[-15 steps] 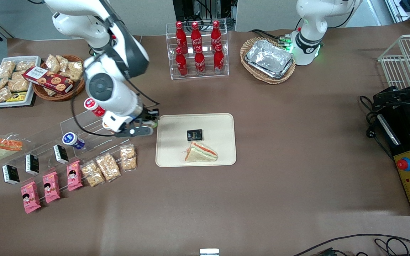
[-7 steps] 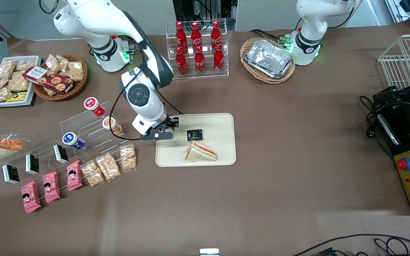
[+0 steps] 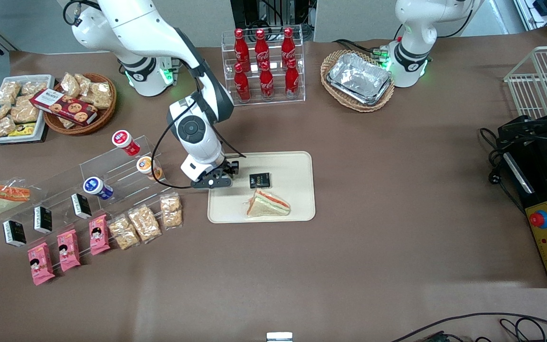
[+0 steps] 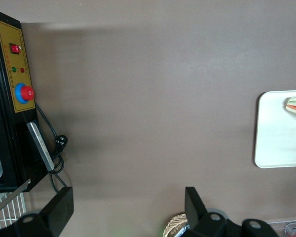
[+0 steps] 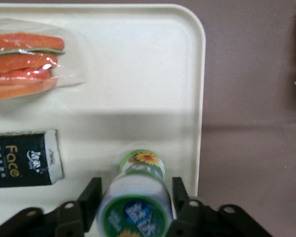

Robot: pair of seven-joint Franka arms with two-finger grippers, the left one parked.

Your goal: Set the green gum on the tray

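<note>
The green gum [image 5: 138, 197] is a small bottle with a green body and a white lid with green-blue print. It sits between the fingers of my right gripper [image 5: 136, 185], which is opening around it. The gripper [image 3: 216, 178] hangs low over the cream-beige tray [image 3: 292, 161], at the tray's edge toward the working arm's end. In the right wrist view the bottle's base is close over the tray [image 5: 138, 74]; I cannot tell whether it touches. In the front view the gripper hides the gum.
On the tray lie a wrapped sandwich [image 3: 268, 204] and a small black packet [image 3: 259, 180]. Beside the tray an acrylic stand holds a red bottle [image 3: 122, 140], an orange bottle [image 3: 147, 166] and a blue bottle [image 3: 95, 186]. Snack packs [image 3: 145, 221] lie nearer the camera.
My right gripper has carried the gum from beside the acrylic stand to over the tray's edge, and lowered it a good way.
</note>
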